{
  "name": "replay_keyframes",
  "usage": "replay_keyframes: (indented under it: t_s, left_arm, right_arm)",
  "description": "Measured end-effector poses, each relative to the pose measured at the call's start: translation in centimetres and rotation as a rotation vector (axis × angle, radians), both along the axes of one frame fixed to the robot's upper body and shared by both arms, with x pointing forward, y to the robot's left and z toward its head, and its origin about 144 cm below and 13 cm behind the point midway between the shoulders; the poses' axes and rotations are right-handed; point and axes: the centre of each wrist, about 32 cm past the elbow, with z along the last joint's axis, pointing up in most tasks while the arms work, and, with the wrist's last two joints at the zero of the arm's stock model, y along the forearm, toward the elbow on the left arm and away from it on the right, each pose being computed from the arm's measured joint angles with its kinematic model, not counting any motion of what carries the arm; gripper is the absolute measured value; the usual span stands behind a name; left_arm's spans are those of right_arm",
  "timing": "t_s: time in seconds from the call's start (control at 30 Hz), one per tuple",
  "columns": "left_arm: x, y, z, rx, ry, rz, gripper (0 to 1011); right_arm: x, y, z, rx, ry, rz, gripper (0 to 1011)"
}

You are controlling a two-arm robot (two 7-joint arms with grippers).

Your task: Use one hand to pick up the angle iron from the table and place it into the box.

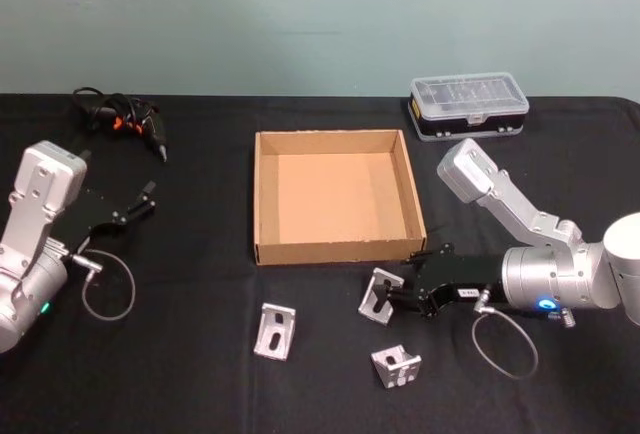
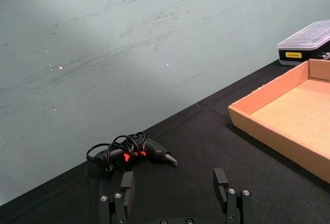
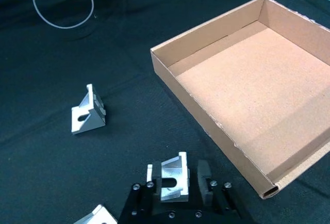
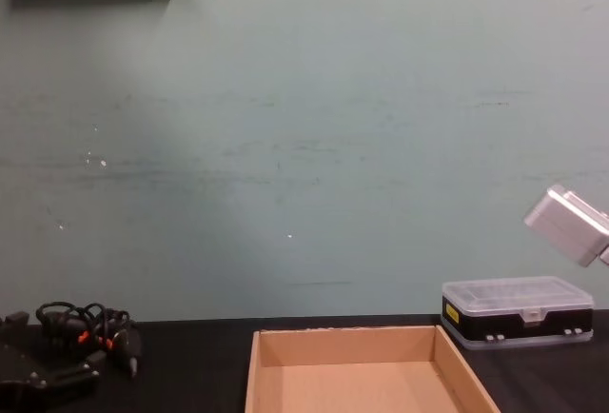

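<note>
Three silver angle irons lie on the black table (image 1: 180,374) in front of the brown cardboard box (image 1: 335,251). One angle iron (image 1: 380,296) sits just before the box's front right corner. My right gripper (image 1: 408,292) is low at this one, open, with a finger on each side. The right wrist view shows that angle iron (image 3: 172,178) between the fingers (image 3: 204,177), beside the box wall (image 3: 206,115). The other angle irons (image 1: 274,331) (image 1: 396,366) lie free nearer me. My left gripper (image 1: 140,202) is parked open at the far left.
A clear-lidded black-and-yellow plastic case (image 1: 468,106) stands behind the box at the right. A tangle of black cables with orange parts (image 1: 120,114) lies at the back left. A free angle iron (image 3: 87,113) shows in the right wrist view. The box is empty.
</note>
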Motion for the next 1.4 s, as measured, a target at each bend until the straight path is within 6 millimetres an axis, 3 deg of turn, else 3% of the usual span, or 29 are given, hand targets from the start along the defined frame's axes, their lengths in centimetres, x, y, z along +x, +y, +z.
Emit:
replay_keyframes:
  t_s: [0.37,0.47,0.77,1.13,1.4]
  left_arm:
    - [0.0,0.0,0.0,0.000,0.000,0.000,1000]
    - [0.0,0.0,0.0,0.000,0.000,0.000,1000]
    - [0.0,0.0,0.0,0.000,0.000,0.000,1000]
    - [0.0,0.0,0.0,0.000,0.000,0.000,1000]
    - [0.0,0.0,0.0,0.000,0.000,0.000,1000]
  right_arm:
    - [0.1,0.1,-0.1,-0.008,-0.002,0.002,114]
    - [0.0,0.1,-0.1,-0.010,-0.004,0.001,67]
    - [-0.5,0.0,0.6,-0.002,-0.030,-0.010,66]
    - [-1.3,-0.7,3.5,0.076,-0.141,-0.071,66]
    - [0.4,-1.0,5.5,0.087,-0.240,-0.148,66]
